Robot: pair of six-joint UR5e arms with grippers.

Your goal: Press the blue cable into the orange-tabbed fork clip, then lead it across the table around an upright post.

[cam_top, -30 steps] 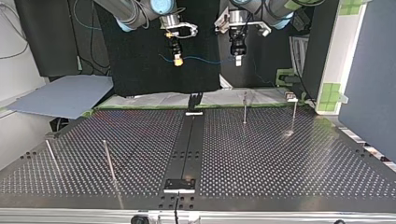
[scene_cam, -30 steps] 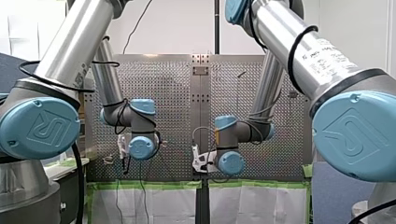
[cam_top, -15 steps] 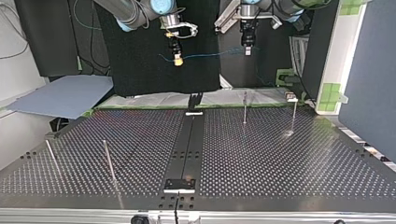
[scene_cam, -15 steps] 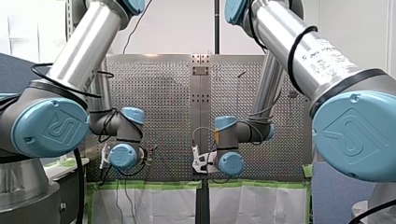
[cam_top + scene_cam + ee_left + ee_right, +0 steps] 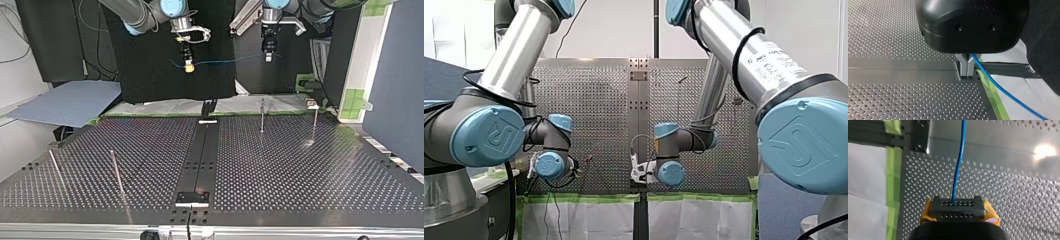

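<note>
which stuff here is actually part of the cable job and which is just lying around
Job: blue cable, held by my left tool and my right tool; fork clip; upright posts.
Lying about: grey-blue sheet; green tape; white sheeting.

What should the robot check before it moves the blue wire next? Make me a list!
1. My left gripper shut on the blue cable: ok.
2. My right gripper shut on it too: ok.
3. Cable stretched between both grippers, above the table: ok.
4. Cable pressed into the fork clip: not ok.
5. Clip's orange tab in sight: cannot tell.
6. Upright post standing: ok.
</note>
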